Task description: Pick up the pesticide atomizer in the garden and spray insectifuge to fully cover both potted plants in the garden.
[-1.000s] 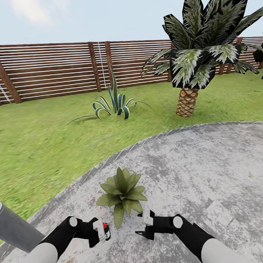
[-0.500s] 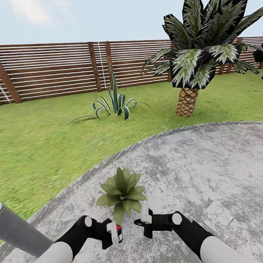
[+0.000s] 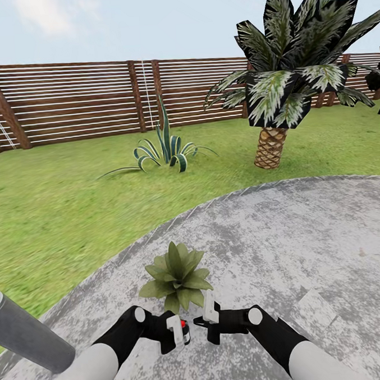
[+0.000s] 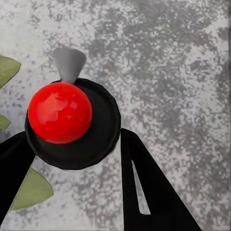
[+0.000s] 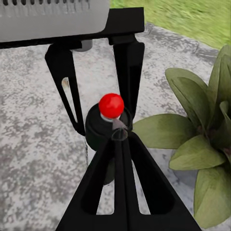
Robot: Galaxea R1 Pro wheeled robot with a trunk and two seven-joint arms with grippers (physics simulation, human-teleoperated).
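Between left gripper jaws — atomizer.

Atomizer: glossy red cap on a smooth, matt black body, plastic-looking. Patio: rough, mottled grey stone-like paving; fence: brown slatted wood. Potted plant leaves matt green; left gripper fingers smooth matt black.

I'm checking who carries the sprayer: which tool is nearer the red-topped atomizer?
Left. The left tool grips the atomizer between its fingers; the right tool, shut, sits just beside it, apart, both in front of the potted plant.
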